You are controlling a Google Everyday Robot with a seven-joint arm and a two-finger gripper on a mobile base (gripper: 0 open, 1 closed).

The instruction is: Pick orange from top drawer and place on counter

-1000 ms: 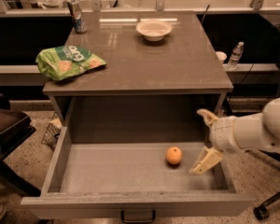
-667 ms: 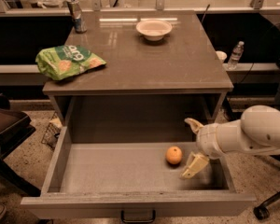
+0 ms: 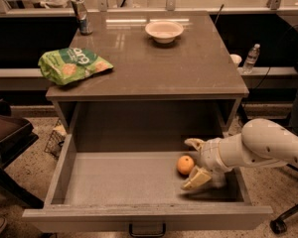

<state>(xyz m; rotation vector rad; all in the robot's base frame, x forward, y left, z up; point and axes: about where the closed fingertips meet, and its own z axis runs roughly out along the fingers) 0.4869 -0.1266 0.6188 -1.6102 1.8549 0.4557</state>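
Observation:
The orange (image 3: pixel 185 164) lies on the floor of the open top drawer (image 3: pixel 119 177), right of centre. My gripper (image 3: pixel 194 161) reaches in from the right with its fingers spread open on either side of the orange, one finger (image 3: pixel 192 143) behind it and one finger (image 3: pixel 195 179) in front. The fingers are close to the fruit but not closed on it. The counter (image 3: pixel 154 63) is the flat grey-brown top above the drawer.
On the counter are a green chip bag (image 3: pixel 72 65) at the left, a white bowl (image 3: pixel 164 30) at the back and a can (image 3: pixel 81 15) at the back left. A water bottle (image 3: pixel 250 58) stands beyond the right edge. The drawer handle (image 3: pixel 146 230) is at the bottom.
My gripper has moved left inside the drawer, from beside the right wall to around the orange. The orange has not moved.

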